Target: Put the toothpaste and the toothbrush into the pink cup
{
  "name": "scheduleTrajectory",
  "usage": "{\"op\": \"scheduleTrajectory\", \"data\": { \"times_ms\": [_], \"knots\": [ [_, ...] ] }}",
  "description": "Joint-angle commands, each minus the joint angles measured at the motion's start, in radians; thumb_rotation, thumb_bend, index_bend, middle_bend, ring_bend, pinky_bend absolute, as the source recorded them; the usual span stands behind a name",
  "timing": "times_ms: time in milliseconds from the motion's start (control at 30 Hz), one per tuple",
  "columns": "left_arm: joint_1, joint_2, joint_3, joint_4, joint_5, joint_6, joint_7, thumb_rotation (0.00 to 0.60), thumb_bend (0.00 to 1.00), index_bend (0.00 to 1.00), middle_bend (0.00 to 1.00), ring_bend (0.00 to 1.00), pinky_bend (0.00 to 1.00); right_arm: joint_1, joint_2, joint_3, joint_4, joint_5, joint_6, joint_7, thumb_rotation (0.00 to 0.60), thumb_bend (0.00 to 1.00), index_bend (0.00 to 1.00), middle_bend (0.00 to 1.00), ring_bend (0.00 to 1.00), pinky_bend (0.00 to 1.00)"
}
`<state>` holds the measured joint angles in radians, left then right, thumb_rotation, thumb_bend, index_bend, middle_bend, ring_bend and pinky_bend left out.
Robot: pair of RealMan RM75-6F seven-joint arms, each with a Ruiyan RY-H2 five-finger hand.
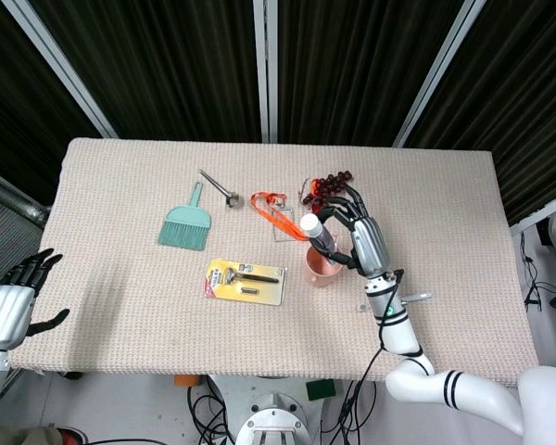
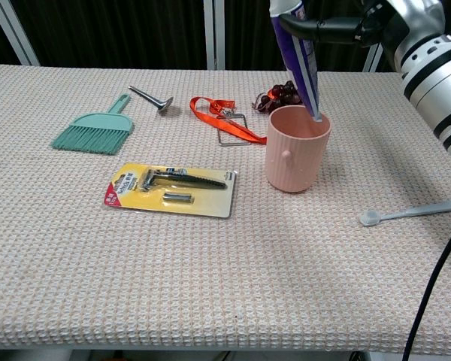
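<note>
The purple-and-white toothpaste (image 2: 299, 56) stands tilted, flat end dipped into the ribbed pink cup (image 2: 297, 149), clamped by the right hand (image 1: 360, 234). The toothbrush (image 2: 410, 213) lies right of it on the woven counter (image 2: 210, 286). Only the head view shows the left hand (image 1: 14, 301), fingers apart, holding nothing.

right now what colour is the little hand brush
Teal green hand brush, clearest in the chest view.

Looks like a robot lab test cell, not a home. Table (image 1: 120, 306) covered in beige waffle-weave cloth, black curtains (image 1: 167, 65) with metal frame posts (image 1: 264, 65) behind its far edge, loose cables (image 1: 213, 403) on the floor under its near edge.
</note>
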<state>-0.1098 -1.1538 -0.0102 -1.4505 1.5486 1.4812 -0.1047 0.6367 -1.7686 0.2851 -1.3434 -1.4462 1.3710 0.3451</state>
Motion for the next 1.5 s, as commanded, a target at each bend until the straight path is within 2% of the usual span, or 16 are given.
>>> {"op": "scheduleTrajectory", "data": {
  "times_ms": [33,167,533,667,967,1233,1500],
  "knots": [
    [0.004,0.000,0.000,0.003,-0.001,0.006,-0.007,0.584,0.14,0.13,0.08,0.11,0.22,0.004,-0.036,-0.019,0.049,0.000,-0.021,0.062,0.600,0.70,0.76,0.62,0.21,0.00],
    [0.012,-0.001,0.002,0.007,0.006,0.021,-0.013,0.585,0.14,0.13,0.08,0.11,0.22,-0.002,-0.062,-0.032,0.098,0.002,-0.032,0.116,0.600,0.67,0.76,0.62,0.21,0.00],
    [0.023,0.000,0.005,0.020,0.026,0.052,-0.083,0.578,0.14,0.13,0.08,0.11,0.22,-0.020,-0.111,-0.121,0.253,-0.085,-0.010,0.165,0.600,0.63,0.75,0.61,0.21,0.00],
    [0.027,-0.006,-0.002,0.035,0.028,0.069,-0.042,0.579,0.14,0.13,0.08,0.11,0.22,-0.022,-0.132,-0.125,0.293,-0.089,-0.010,0.182,0.600,0.62,0.72,0.60,0.21,0.00],
    [0.025,-0.006,-0.002,0.027,0.021,0.056,-0.044,0.580,0.14,0.13,0.08,0.11,0.22,-0.018,-0.150,-0.131,0.342,-0.089,-0.036,0.197,0.600,0.61,0.67,0.59,0.20,0.00],
    [0.022,-0.006,0.000,0.028,0.022,0.049,-0.043,0.583,0.14,0.13,0.08,0.11,0.22,-0.022,-0.147,-0.148,0.365,-0.093,-0.059,0.215,0.600,0.57,0.55,0.51,0.12,0.00],
    [0.022,-0.007,-0.001,0.026,0.022,0.049,-0.041,0.585,0.14,0.13,0.08,0.11,0.22,-0.025,-0.137,-0.155,0.370,-0.104,-0.057,0.225,0.600,0.48,0.45,0.45,0.07,0.00]
  ]
}}
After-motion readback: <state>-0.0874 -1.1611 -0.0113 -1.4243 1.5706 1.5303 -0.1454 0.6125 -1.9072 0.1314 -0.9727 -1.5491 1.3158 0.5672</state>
